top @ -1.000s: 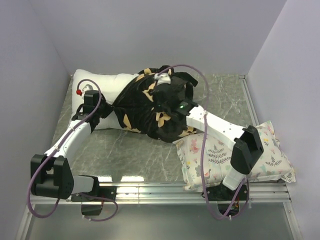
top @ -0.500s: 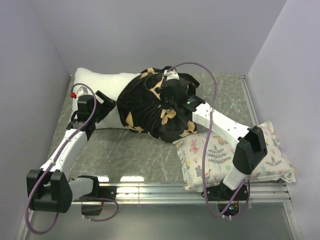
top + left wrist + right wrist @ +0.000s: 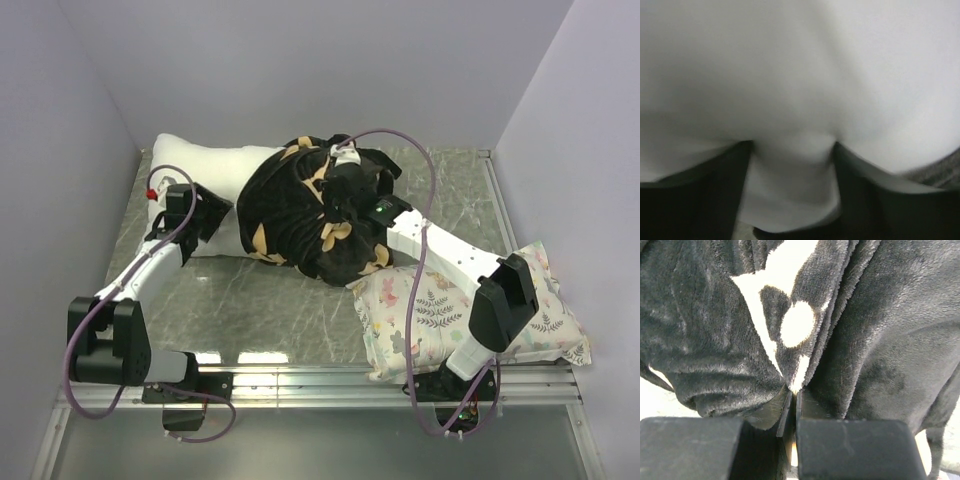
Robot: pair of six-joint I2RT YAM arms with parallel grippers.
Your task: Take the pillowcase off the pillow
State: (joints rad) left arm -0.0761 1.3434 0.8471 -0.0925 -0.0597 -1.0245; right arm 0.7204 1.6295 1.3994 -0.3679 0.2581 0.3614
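The black plush pillowcase [image 3: 290,215] with tan flower motifs is bunched over the right end of the white pillow [image 3: 200,165], whose left part lies bare at the back left. My right gripper [image 3: 340,185] sits on top of the bunched cover. In the right wrist view it [image 3: 794,395] is shut on a fold of the pillowcase [image 3: 715,330]. My left gripper [image 3: 207,213] presses on the bare pillow's front edge, next to the cover's rim. In the left wrist view it [image 3: 792,170] is closing on a bulge of the white pillow [image 3: 800,75] between its dark fingers [image 3: 725,190].
A smaller white pillow with pastel floral print [image 3: 440,310] lies at the front right, under my right arm and touching the black cover. Grey walls close in on the left, back and right. A metal rail [image 3: 330,375] runs along the near edge.
My right gripper has drawn the pillowcase a little to the right, baring slightly more white pillow. My left arm's elbow has moved slightly inward and back while its gripper stayed on the pillow.
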